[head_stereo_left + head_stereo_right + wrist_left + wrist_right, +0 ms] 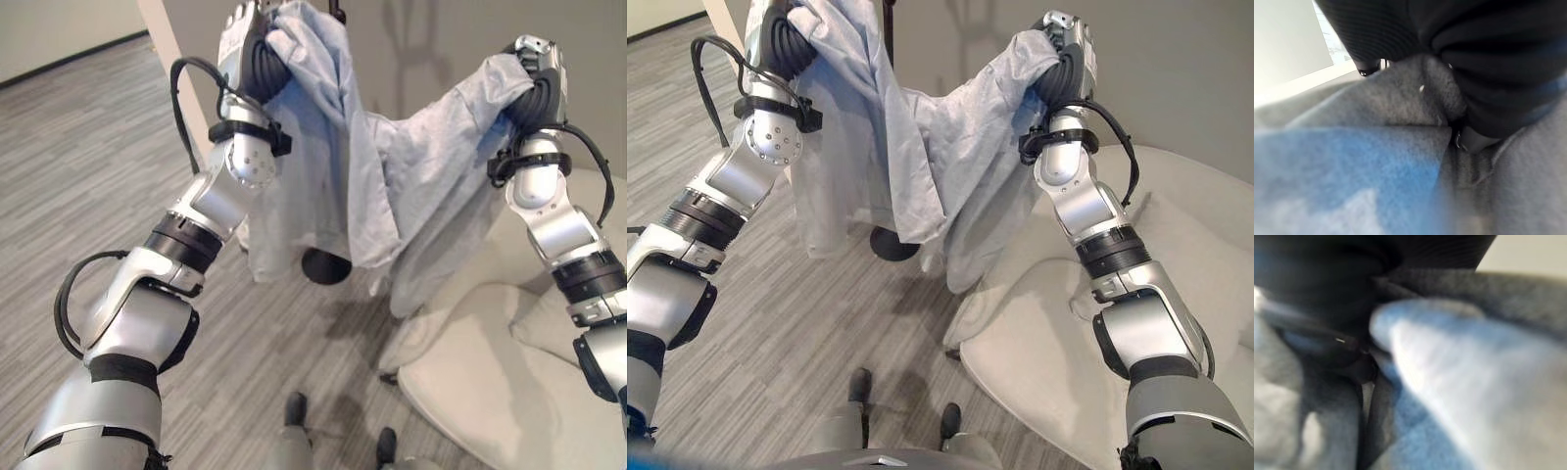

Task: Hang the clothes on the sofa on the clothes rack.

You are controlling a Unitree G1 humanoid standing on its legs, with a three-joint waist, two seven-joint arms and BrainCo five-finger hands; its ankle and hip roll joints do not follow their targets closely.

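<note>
Both arms are raised and a light grey shirt (392, 166) is stretched between the two hands, up off the sofa (1176, 294). The left hand (247, 44) is at the top of the eye views, its dark ribbed cover toward the camera, and one upper corner of the shirt is bunched over and around it. The right hand (1063, 59) is held at about the same height, well apart from the left, with the other upper corner draped over its top.

Between the hands the cloth sags in a shallow curve, and below it the shirt hangs in loose folds. The lower edge hangs above the floor (88, 157).

In the left wrist view the grey cloth (1400, 103) lies pressed right against the dark cover and spreads out past it. The right wrist view shows cloth (1459, 372) packed close against that hand as well. The fingers of both hands are mostly covered by the fabric, and both hands are nearly closed on it.

Behind the shirt stands the rack, of which the dark round base (326, 265) shows on the floor below the hanging cloth and a dark pole tip (337, 10) just above it, near the left hand. The pale sofa sits under and beside the right arm.
</note>
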